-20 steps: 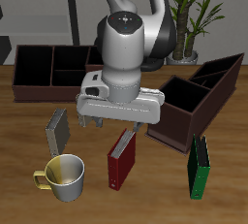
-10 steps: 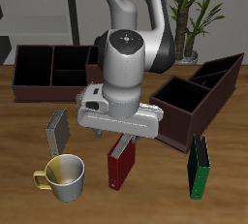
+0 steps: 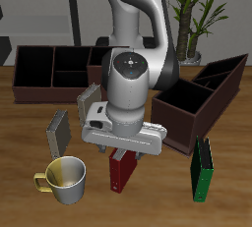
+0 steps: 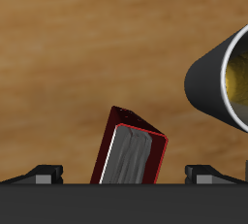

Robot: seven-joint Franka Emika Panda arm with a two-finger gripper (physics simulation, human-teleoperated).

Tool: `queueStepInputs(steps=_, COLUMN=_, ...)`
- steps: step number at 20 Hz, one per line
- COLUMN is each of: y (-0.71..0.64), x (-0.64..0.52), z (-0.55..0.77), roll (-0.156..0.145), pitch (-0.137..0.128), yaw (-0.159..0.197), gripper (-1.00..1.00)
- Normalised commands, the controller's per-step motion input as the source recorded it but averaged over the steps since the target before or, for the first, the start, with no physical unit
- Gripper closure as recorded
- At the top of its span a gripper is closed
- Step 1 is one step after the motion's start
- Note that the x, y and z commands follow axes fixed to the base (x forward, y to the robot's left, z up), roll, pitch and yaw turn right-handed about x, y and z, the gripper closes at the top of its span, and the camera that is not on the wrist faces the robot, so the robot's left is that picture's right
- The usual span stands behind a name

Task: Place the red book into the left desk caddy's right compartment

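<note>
The two fingers (image 4: 45, 173) are standing wide apart, one to each side of the red book (image 4: 131, 155), and neither is touching it yet. The gripper (image 3: 123, 152) is hanging directly above the book's upper edge, with the pale page block showing between the dark-red covers in the wrist view.

The red book (image 3: 122, 170) is standing upright on the table (image 3: 157, 197), near the front edge, with a cup (image 3: 65, 179) just beside it on one side and a green book (image 3: 202, 169) standing apart on the other. A grey book (image 3: 58, 131) is standing a little farther back, beyond the cup.

The step in hand looks like the approach for the grasp: the book is not held, so nothing of the carrying is done. The next move is calling for a straight descent until the fingers are flanking the covers, then a squeeze across the book's thin width. The cup's rim (image 4: 225, 78) is sitting close, so the descent should be keeping clear of it.

After that, the book needs lifting and carrying to the left desk caddy (image 3: 197, 98), the straight one at the back left, and lowering into its right compartment.
</note>
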Motion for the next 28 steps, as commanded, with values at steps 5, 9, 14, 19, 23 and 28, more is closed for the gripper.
queueStepInputs(steps=5, y=-0.04, x=0.02, z=-0.22, roll=-0.020, pitch=0.040, yaw=-0.012, gripper=1.00)
queueStepInputs(steps=9, y=-0.01, x=0.02, z=-0.11, roll=0.001, pitch=0.017, yaw=0.006, gripper=1.00)
queueStepInputs(steps=14, y=-0.02, x=-0.01, z=0.02, roll=0.000, pitch=0.013, yaw=-0.019, gripper=1.00)
queueStepInputs(steps=19, y=0.13, x=-0.25, z=0.53, roll=-0.021, pitch=-0.031, yaw=0.016, gripper=1.00)
queueStepInputs(steps=23, y=-0.04, x=-0.33, z=0.66, roll=-0.070, pitch=-0.033, yaw=-0.026, gripper=1.00)
queueStepInputs(steps=28, y=0.01, x=-0.58, z=0.96, roll=-0.020, pitch=-0.037, yaw=-0.028, gripper=1.00)
